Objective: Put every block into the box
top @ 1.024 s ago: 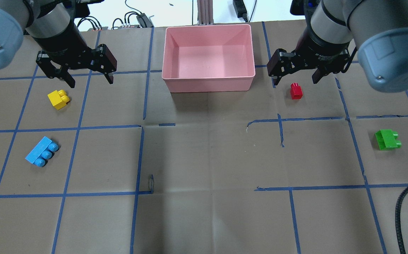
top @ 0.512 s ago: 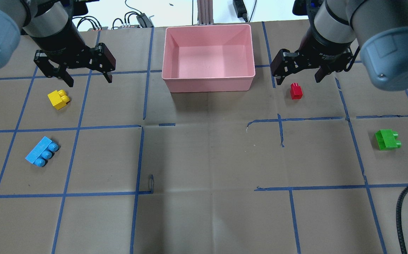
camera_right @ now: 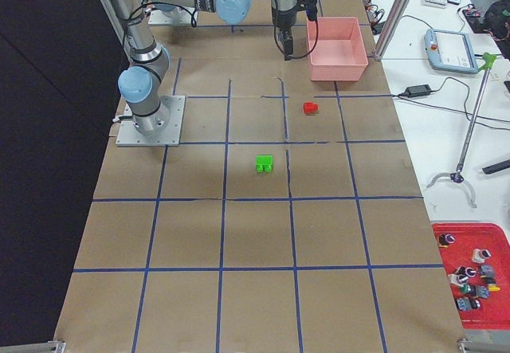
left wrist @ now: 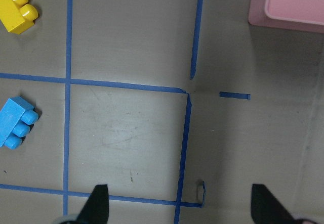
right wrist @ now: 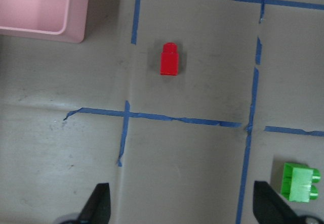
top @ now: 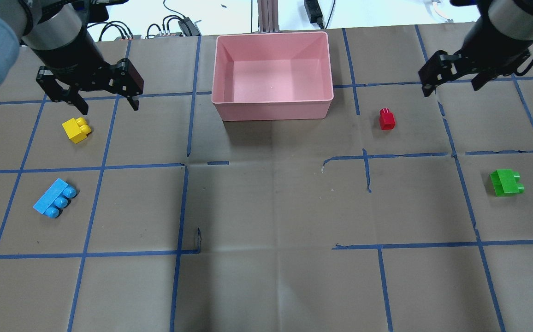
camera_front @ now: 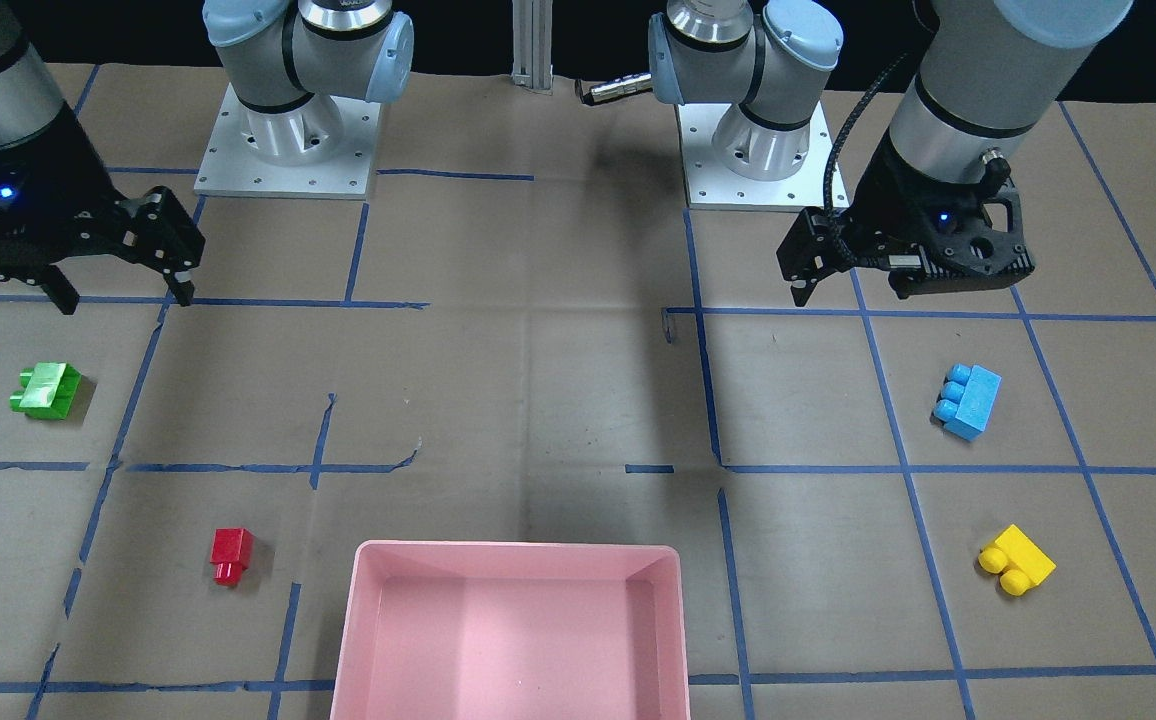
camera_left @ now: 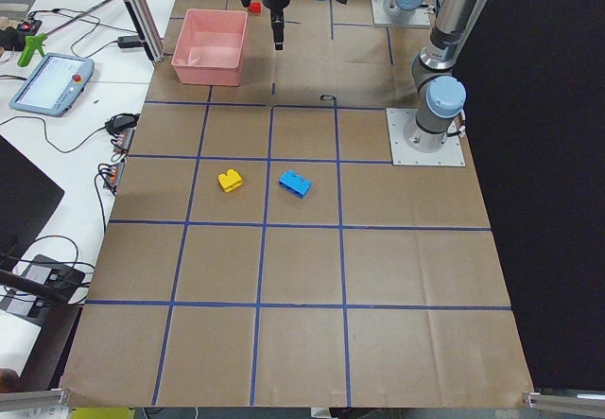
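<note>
Plainly, neither arm has anything yet. The left gripper (top: 109, 102) hangs above the table (top: 266, 207) with its jaws spread wide and nothing between them. The right gripper (top: 451, 85) is equally wide open and equally empty.

All four blocks lie on the table, none in the box (top: 271, 110). Blue is the nearest to the left gripper, with yellow further out on the same side. Red (top: 387, 119) lies between the box and the right gripper, and green (top: 506, 182) is well apart, toward the table's right edge.

The main risk I see is a descent that is off-centre. In the left wrist view yellow sits up in a corner, not between the fingers, and in the right wrist view red sits high up, about midway across. Dropping straight down from here would probably land on bare table.

The blocks also seem to lie on their sides, studs pointing sideways. Jaws that close across the rounded studs rather than the flat faces could squeeze a block out. Blue and yellow lie skew to the tape grid, so a wrist left unturned would likely catch corners.

Later, both arms must reach the one box. If they arrive together they could clash, a low finger could shove its wall, and a high release could bounce a block out.
</note>
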`<state>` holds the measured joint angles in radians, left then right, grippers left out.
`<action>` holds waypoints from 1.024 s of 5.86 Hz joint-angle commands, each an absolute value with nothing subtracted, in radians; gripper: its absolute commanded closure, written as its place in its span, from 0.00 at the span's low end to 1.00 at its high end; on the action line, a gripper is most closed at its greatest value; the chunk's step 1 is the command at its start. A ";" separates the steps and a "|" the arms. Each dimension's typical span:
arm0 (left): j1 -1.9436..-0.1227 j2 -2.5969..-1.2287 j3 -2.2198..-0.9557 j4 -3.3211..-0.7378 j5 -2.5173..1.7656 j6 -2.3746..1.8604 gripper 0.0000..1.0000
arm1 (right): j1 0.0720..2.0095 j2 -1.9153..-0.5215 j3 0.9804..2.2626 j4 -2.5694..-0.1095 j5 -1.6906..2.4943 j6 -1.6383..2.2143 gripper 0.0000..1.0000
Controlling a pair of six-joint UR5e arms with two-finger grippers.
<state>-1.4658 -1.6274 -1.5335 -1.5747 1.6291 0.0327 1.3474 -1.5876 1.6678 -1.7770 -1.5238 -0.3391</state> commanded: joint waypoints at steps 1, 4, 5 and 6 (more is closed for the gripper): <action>-1.241 -1.628 -1.570 -1.572 1.663 0.273 0.00 | 1.226 -1.582 1.695 -1.783 -1.552 -0.448 0.00; -0.927 -1.652 -1.678 -1.412 1.664 0.807 0.00 | 1.125 -1.510 1.808 -1.976 -1.545 -0.595 0.00; -0.919 -1.651 -1.695 -1.410 1.666 0.966 0.00 | 1.073 -1.478 1.840 -2.017 -1.543 -0.616 0.00; -0.922 -1.666 -1.698 -1.410 1.654 1.114 0.00 | 1.008 -1.450 1.851 -2.019 -1.542 -0.621 0.00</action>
<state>-0.9282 -1.6542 -1.6896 -1.4143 1.6619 0.9639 1.0666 -1.4792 1.8328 -1.9984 -1.5430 -0.6090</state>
